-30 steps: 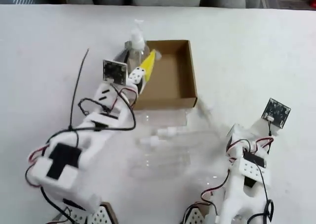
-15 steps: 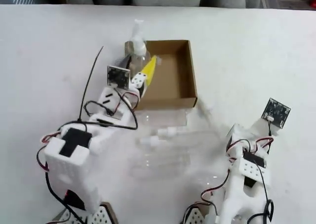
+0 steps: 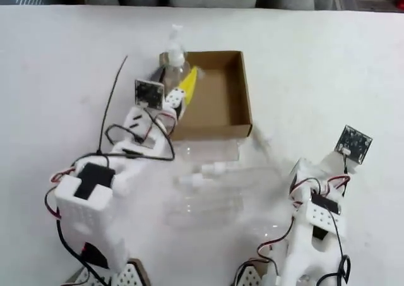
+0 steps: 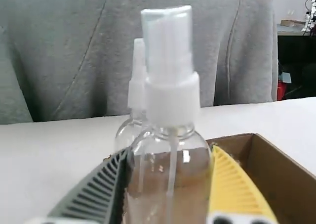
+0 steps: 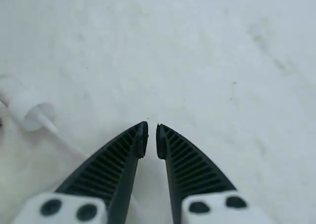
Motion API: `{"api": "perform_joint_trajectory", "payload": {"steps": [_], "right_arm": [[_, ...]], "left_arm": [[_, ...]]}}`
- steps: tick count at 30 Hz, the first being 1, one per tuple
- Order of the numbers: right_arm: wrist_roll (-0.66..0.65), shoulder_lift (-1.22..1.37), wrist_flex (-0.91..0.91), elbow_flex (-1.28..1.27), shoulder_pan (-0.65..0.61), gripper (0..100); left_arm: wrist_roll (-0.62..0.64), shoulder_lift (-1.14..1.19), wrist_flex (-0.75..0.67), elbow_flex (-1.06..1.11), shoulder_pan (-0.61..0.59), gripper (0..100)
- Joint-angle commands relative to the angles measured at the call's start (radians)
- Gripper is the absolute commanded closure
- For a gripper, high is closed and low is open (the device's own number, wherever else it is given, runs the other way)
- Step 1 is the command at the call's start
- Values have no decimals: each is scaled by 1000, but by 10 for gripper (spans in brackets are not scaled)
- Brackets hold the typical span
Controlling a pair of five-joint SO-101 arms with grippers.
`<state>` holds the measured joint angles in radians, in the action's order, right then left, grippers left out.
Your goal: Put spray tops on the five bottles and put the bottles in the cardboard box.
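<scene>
Left claw [image 3: 179,74], gripping bottle [image 4: 168,150], shifted slightly; white table [image 3: 315,59], grey sofa [image 4: 64,51] behind.

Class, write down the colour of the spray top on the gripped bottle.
The spray top on the bottle is white, clearest in the left wrist view.

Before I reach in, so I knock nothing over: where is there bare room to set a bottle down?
Free: the right part of the box floor, and the table right of the box. Crowded: the box's far left corner, where the left gripper holds a bottle, and along the box's near wall, where bottles lie.
</scene>
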<state>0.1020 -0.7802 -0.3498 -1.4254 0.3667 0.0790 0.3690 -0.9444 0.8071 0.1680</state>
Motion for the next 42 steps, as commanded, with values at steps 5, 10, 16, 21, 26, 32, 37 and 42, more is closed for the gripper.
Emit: {"api": "perform_joint_trajectory", "payload": {"steps": [5, 10, 16, 21, 26, 32, 37, 42], "right_arm": [[-11, -13, 19, 8, -5, 981], [-11, -13, 18, 8, -5, 981], [-11, -13, 18, 8, -5, 981], [-11, -13, 19, 8, -4, 981], [-12, -13, 21, 8, -4, 981], [-80, -13, 22, 2, -5, 981], [-78, -13, 24, 2, -5, 981], [-81, -13, 24, 2, -5, 981]], "left_arm": [[-3, -2, 57, -52, -27, 977], [-3, 2, 60, -51, -28, 977], [-5, 70, -5, -55, -22, 977], [-5, 77, -15, -54, -16, 977], [-5, 77, -15, -49, -16, 976], [-3, 71, -14, -44, -16, 839], [3, 68, 43, -34, -15, 626], [3, 67, 44, -34, -15, 609]]}}
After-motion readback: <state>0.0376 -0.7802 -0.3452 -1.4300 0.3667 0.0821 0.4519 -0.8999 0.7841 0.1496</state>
